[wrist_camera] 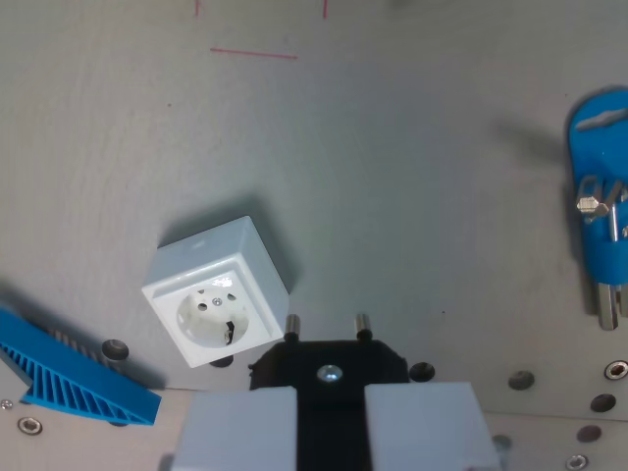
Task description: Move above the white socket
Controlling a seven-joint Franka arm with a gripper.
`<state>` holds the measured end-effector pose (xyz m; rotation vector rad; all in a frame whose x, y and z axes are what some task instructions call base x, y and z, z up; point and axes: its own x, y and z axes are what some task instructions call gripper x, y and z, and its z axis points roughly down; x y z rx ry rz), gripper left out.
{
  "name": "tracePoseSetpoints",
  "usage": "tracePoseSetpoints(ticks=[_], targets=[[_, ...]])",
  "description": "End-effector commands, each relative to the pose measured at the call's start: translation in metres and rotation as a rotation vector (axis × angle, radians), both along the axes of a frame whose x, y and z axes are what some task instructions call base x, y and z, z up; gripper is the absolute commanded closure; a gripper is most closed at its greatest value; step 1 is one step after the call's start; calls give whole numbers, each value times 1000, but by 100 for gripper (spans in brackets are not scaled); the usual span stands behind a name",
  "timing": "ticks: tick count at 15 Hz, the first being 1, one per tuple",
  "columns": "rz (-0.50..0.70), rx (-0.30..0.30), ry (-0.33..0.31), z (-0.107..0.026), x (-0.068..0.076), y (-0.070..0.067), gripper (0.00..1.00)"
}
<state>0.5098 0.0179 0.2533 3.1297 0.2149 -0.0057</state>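
Wrist view is looking down on a grey table (392, 196), gripper (331, 417) sitting at the bottom edge. Two pale fingers (240, 427) are clenching a black plug (329, 365) between them; the plug body is showing a centre screw and two metal pins pointing up-frame, away from the camera. The white socket (218, 291) is sitting on the table toward the wrist view's left of the plug, rotated slightly relative to the frame, round recess and contact holes facing up. Its lower right corner is lying just beside the plug's left pin, so the plug is reading as offset to the wrist view's right of the socket face, not centred over it. Can't tell height gap between pins and socket from this angle. A blue ribbed part (74, 373) is lying at the lower left edge, near the socket but apart from it. A blue fixture (601, 177) with metal hardware is sitting at the right edge, well apart from the socket. Thin red marks (253, 53) are showing on the table near the top. A row of bolt holes (520, 379) is running along the bottom of the table, either side of the gripper.
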Motion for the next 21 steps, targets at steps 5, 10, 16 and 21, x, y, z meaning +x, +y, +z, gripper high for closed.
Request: tracePoseSetpoints(ticks=[5, 10, 16, 21], targets=[[5, 0, -1, -1, -1, 0, 100], [38, 2, -8, -6, -5, 2, 100], [107, 5, -47, -27, -20, 8, 100], [179, 4, -81, -52, -42, 17, 100]])
